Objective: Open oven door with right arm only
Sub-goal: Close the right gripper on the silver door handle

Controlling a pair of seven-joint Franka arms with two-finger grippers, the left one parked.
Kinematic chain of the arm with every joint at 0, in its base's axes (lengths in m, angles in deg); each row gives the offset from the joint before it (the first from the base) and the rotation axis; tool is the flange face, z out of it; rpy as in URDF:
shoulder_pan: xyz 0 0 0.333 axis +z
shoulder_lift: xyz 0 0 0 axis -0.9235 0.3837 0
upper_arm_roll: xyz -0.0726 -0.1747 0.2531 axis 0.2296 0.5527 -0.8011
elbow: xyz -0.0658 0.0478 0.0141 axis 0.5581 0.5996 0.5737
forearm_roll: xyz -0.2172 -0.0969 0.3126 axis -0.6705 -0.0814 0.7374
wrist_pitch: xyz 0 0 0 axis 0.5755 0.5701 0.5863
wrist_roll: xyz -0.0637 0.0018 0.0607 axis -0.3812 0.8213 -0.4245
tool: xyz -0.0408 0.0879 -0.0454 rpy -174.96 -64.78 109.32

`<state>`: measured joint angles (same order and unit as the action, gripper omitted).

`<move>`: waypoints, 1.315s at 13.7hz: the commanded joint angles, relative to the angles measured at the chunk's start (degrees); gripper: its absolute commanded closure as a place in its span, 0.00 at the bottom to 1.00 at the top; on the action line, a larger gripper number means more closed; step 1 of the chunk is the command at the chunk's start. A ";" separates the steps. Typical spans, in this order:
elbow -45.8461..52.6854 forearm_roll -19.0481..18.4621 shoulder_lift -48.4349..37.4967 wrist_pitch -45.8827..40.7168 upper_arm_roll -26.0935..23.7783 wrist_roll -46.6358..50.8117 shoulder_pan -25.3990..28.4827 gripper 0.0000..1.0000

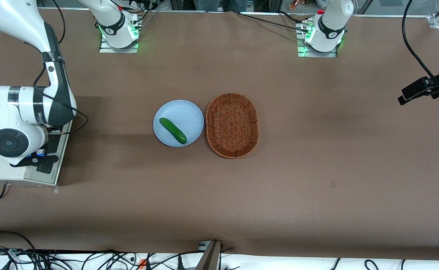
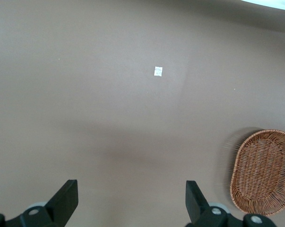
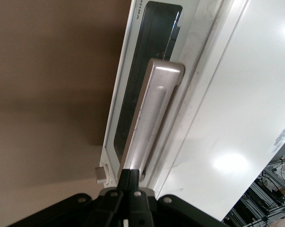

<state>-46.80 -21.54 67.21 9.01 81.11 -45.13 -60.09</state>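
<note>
The cream-white toaster oven stands at the working arm's end of the table, and the right arm bends down over it. In the right wrist view the oven door shows its dark glass window and its silver bar handle. My gripper is shut, the two black fingers pressed together with nothing between them, their tips at the near end of the handle. From the front the gripper shows as a black piece over the oven's front edge. How far the door stands from the oven body I cannot tell.
A light blue plate with a green cucumber lies mid-table, beside an oval wicker basket. Cables run along the table edge nearest the front camera. A small white tag lies on the brown cloth.
</note>
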 commanded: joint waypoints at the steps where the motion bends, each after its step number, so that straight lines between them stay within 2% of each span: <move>1: 0.62 -2.02 0.85 0.77 0.04 0.03 -0.41 1.00; 13: 0.45 -3.26 2.25 3.41 0.13 -1.28 -1.29 1.00; 18: 0.45 -1.94 2.95 5.16 0.04 -0.93 -1.29 1.00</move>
<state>-46.80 -23.73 68.97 11.68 81.44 -45.48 -60.70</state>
